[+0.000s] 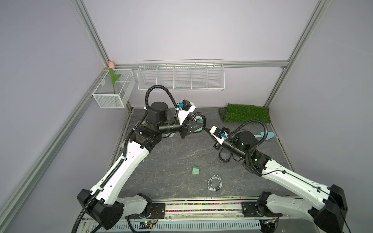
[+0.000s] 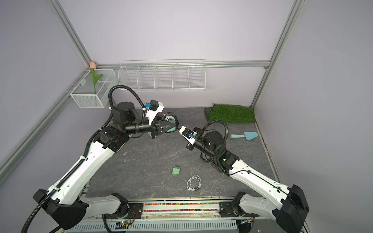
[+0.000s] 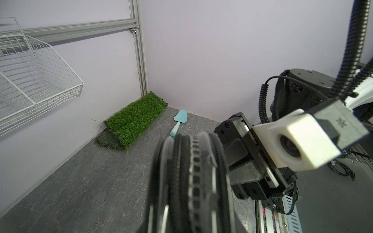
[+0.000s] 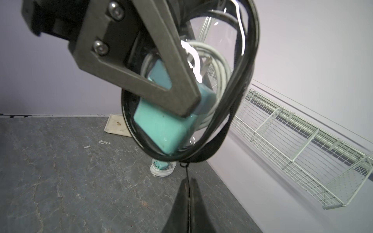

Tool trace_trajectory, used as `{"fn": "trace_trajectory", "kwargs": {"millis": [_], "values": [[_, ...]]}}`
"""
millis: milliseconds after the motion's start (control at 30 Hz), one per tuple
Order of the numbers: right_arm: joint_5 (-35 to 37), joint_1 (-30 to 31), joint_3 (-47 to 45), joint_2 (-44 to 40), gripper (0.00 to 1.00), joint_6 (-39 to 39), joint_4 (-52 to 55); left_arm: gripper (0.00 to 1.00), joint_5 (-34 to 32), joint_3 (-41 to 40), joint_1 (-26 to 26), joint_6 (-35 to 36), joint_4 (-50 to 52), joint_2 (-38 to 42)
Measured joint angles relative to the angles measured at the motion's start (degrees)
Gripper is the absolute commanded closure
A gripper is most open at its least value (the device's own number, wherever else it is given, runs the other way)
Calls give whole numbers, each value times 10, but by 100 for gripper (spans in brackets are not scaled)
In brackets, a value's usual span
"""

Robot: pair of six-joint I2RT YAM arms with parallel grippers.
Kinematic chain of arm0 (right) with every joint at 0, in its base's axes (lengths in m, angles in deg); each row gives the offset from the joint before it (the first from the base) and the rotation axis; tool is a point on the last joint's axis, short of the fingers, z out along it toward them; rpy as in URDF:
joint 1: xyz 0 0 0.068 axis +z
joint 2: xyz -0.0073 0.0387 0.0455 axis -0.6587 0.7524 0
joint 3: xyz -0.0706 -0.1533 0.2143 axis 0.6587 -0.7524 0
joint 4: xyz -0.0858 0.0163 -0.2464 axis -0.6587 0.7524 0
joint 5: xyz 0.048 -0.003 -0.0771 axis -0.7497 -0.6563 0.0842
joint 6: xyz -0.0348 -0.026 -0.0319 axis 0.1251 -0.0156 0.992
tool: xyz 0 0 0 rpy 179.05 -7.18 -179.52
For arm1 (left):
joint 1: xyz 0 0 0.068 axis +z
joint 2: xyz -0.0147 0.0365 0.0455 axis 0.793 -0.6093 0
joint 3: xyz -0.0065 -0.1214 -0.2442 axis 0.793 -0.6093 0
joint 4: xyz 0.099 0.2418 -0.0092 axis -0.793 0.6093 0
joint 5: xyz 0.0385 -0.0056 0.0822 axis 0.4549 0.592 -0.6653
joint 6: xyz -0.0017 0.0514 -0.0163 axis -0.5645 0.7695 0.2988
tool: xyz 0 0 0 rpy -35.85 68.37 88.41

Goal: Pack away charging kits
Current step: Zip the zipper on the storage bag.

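Top views, left gripper (image 1: 200,127): sitting at centre frame, clamping a round black-rimmed case (image 1: 197,118) clear of the floor and offering its rim to the other arm.
Top views, right gripper (image 1: 206,130): meeting that rim from just right of centre, jaws pressed together.
Top views, loose kit: green charger block (image 1: 196,170) and coiled white cable (image 1: 215,182) lying apart at lower middle, waiting to be packed.
Top views, bystanders: trowel (image 2: 245,136) and grass mat (image 1: 247,113) sitting at right, playing no part.
Left wrist view, case (image 3: 191,181): showing edge-on with zip teeth facing the right gripper (image 3: 242,171), probably being steadied for zipping.
Right wrist view, contents: teal charger (image 4: 167,129) and wound cable (image 4: 214,60) sitting inside the clear case, with a left finger (image 4: 141,60) pressing across its face.
Right wrist view, right gripper (image 4: 188,201): pinching a thin black cord (image 4: 187,173) hanging from the rim, likely the zip pull, for drawing the case shut.
Right wrist view, floor: white-rimmed case (image 4: 161,168) resting beyond, already holding a charger.
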Motion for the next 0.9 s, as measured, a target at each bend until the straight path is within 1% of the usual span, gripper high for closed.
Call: {"fn": "trace_trajectory", "kwargs": {"millis": [167,300,433,533,633,800,900], "values": [[13,1,19,23,93,27,-27,100,69,31,43,-63,7,-26],[25,2,24,33,93,43,-33,100,91,83,55,-79,57,-66],[49,-3,27,35,94,56,-27,100,105,141,53,-64,126,-118],[71,-8,35,42,94,70,-20,100,117,142,51,-38,167,-131],[84,-8,41,51,93,84,-17,100,115,133,51,-19,182,-130],[83,-8,50,53,94,95,-3,100,116,132,51,7,199,-130],[73,-10,53,52,93,95,6,100,112,137,45,31,228,-133]]}}
